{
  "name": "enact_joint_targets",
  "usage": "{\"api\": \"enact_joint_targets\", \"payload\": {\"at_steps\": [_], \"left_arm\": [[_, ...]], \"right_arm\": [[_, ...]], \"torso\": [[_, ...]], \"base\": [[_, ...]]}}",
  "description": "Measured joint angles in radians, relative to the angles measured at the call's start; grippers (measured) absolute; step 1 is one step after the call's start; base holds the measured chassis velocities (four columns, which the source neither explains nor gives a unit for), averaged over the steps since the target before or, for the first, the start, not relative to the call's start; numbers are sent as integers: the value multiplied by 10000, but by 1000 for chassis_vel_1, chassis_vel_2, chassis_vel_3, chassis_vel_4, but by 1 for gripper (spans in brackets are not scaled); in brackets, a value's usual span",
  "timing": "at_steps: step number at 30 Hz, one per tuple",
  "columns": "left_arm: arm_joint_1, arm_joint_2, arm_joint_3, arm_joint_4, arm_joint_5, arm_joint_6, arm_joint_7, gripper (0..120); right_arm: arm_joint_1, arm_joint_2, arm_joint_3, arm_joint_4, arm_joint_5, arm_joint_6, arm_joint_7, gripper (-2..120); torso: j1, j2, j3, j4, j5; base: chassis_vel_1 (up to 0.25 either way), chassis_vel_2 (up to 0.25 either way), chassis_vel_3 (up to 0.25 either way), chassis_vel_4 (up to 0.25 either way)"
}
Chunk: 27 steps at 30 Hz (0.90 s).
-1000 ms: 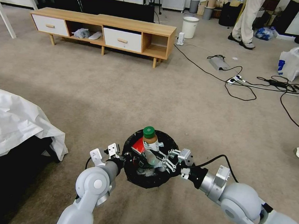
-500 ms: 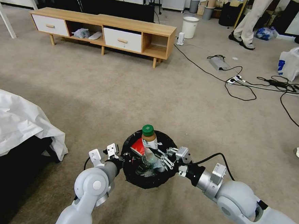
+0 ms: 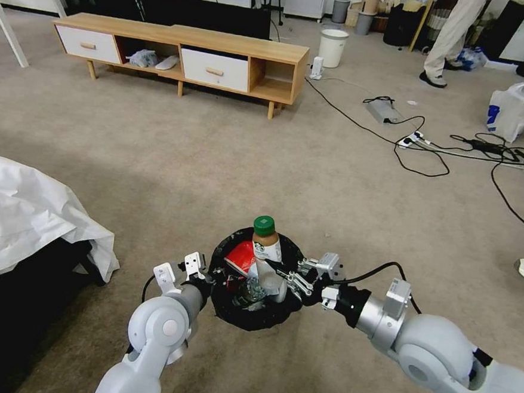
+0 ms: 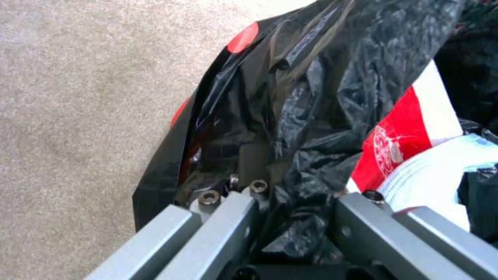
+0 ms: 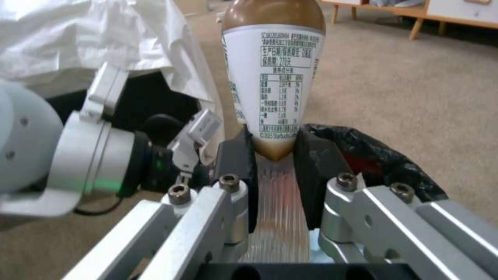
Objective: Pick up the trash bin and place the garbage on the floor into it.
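The trash bin (image 3: 256, 286) hangs just above the floor (image 3: 217, 157), its black liner pinched in the left gripper (image 4: 290, 210) jaws. The right gripper (image 5: 275, 171) jaws clamp the bottle (image 3: 265, 247) upright over the opening; I'd lower it among the litter before releasing. Since a second ago, the bottle has shifted slightly toward the bin's far side.

Bottle (image 3: 265, 244) blocks trash bin (image 3: 228, 251) mouth; carpet (image 3: 216, 169) ahead open
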Motion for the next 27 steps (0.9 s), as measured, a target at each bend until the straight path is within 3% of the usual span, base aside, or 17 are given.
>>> {"api": "enact_joint_targets", "payload": {"at_steps": [9, 27], "left_arm": [[23, -64, 19, -133, -33, -5, 25, 0], [176, -13, 60, -362, -188, 10, -7, 0]], "right_arm": [[141, -108, -63, -59, 402, -92, 61, 15], [399, 415, -599, -860, 193, -9, 138, 15]], "torso": [[0, 1, 0, 1, 0], [0, 0, 0, 1, -1]], "base": [[0, 0, 0, 0], [0, 0, 0, 0]]}}
